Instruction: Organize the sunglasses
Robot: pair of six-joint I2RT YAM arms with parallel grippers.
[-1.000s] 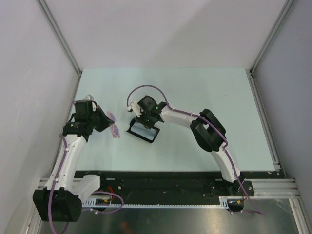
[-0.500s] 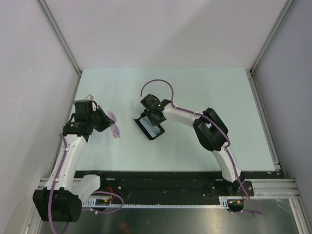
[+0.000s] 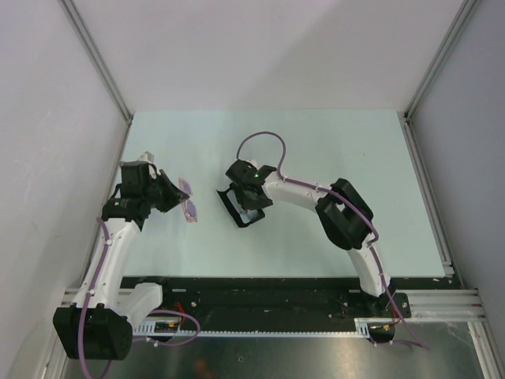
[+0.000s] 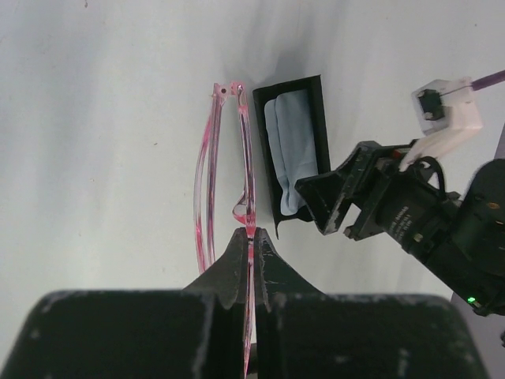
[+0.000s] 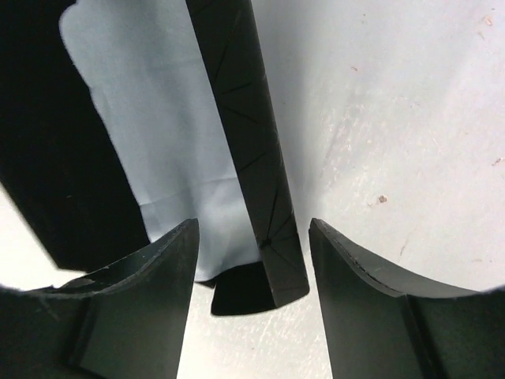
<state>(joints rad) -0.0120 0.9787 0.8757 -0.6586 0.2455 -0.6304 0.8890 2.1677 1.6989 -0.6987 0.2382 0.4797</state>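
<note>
The sunglasses (image 4: 207, 162), folded with a thin pink frame, stick out from my left gripper (image 4: 251, 235), which is shut on them at the rim. In the top view they (image 3: 187, 204) hang at the table's left, just off my left gripper (image 3: 174, 196). To their right lies the black case (image 3: 237, 213), open, with a pale blue cloth (image 4: 289, 146) inside. My right gripper (image 5: 252, 237) stands open astride one long wall of the case (image 5: 251, 134), its fingers (image 5: 150, 276) clear of that wall. The cloth (image 5: 150, 126) lies left of it.
The pale green table (image 3: 331, 150) is enclosed by grey walls with metal posts (image 3: 99, 59) at the back corners. The right arm (image 4: 410, 217) reaches in close to the case's right side in the left wrist view.
My right gripper has opened and let go of the case wall. The case has swung from lying crosswise to a steeper angle. The left gripper has kept its hold and place.
</note>
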